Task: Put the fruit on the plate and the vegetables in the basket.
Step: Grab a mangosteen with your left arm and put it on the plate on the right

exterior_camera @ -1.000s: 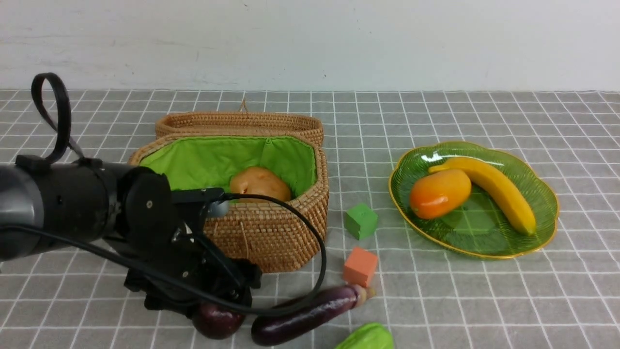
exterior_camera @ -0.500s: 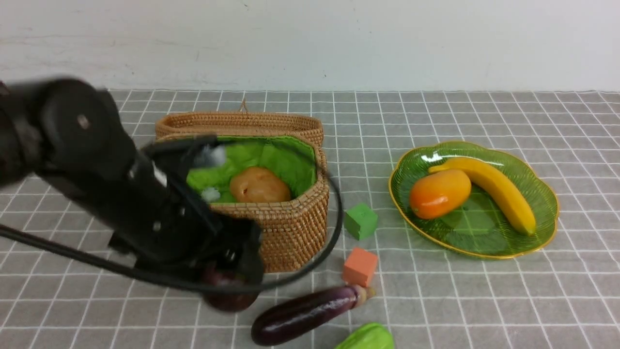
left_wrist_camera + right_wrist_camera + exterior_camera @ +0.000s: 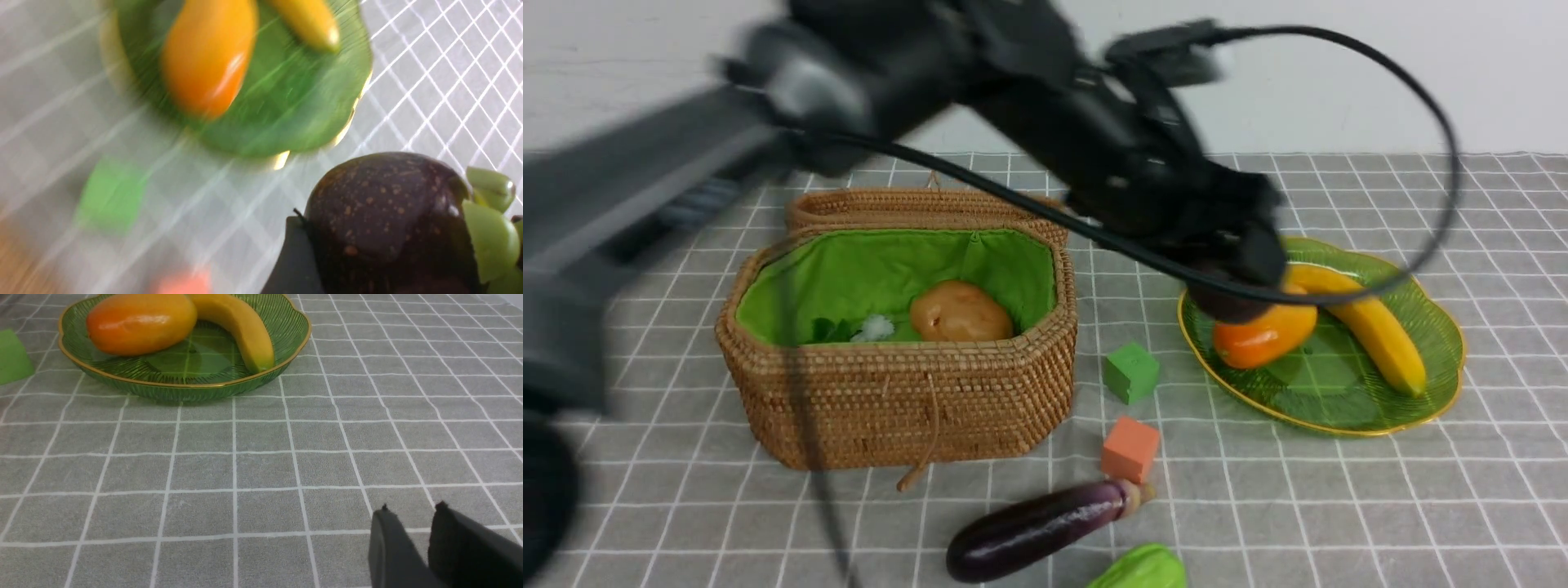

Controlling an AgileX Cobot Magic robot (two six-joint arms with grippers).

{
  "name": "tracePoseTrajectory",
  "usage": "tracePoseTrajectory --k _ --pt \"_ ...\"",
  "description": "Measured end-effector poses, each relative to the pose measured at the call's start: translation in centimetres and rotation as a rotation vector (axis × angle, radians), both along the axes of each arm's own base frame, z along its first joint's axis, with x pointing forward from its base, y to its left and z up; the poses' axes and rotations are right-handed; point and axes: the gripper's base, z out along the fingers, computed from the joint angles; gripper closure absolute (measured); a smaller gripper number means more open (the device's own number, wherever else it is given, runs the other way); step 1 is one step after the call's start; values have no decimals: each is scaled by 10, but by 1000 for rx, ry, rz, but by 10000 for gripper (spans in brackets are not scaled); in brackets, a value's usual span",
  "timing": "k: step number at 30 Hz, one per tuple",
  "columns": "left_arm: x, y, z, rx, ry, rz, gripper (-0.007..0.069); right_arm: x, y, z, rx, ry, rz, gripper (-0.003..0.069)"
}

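Left arm is stretched across the front view, heavily blurred. My left fingers [image 3: 292, 265] are spread wide around the round dark purple mangosteen with green lobed cap [image 3: 384, 216]. One dark pad presses its side and the cap pokes out on the other side. The mangosteen is up off the grey checked bench [image 3: 1339, 506], at the left side of the shallow green glass plate with the wavy gold rim [image 3: 1331, 384]. From the front it hides the top of the orange-yellow oval mango [image 3: 1262, 339].

The mango lies on the plate with the long yellow banana [image 3: 1372, 322] right beside it.

Over to the brown woven rattan basket with green lining [image 3: 890, 408], lid back. The tan-orange lumpy potato [image 3: 960, 312] sits inside, with a scrap of white and leafy green [image 3: 872, 328] next to it, too hidden to name.

On the bench in front lie the long glossy purple eggplant [image 3: 1037, 529] and the light green ridged vegetable [image 3: 1139, 572], the latter cut off by the frame edge. A small green cube [image 3: 1131, 371] and an orange cube [image 3: 1129, 449] sit between basket and plate.

My right fingers [image 3: 388, 555] are low over bare bench, well short of the plate. They are parted by a narrow gap, with nothing between them.
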Motion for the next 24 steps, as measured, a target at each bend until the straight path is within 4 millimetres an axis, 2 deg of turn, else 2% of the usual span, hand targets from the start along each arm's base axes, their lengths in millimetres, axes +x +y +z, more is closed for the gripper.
tracePoseTrajectory --k 1,4,6,7,8,11,18,22,24 --pt "12 -26 -18 -19 24 16 53 0 0 0 0 0 0 490" --pt "22 -44 -29 -50 23 36 53 0 0 0 0 0 0 487" --pt "36 -61 -55 -74 34 70 54 0 0 0 0 0 0 484" --pt "37 -62 -57 -75 35 73 54 0 0 0 0 0 0 484" --pt "42 -66 -69 -79 47 90 54 0 0 0 0 0 0 482" --pt "48 -70 -86 -83 67 121 54 0 0 0 0 0 0 477" --pt "49 -70 -84 -95 60 127 -41 0 0 0 0 0 0 468" --pt "48 -65 -85 -63 88 111 -37 0 0 0 0 0 0 461" --pt "48 -55 -78 -28 105 87 -20 0 0 0 0 0 0 458"
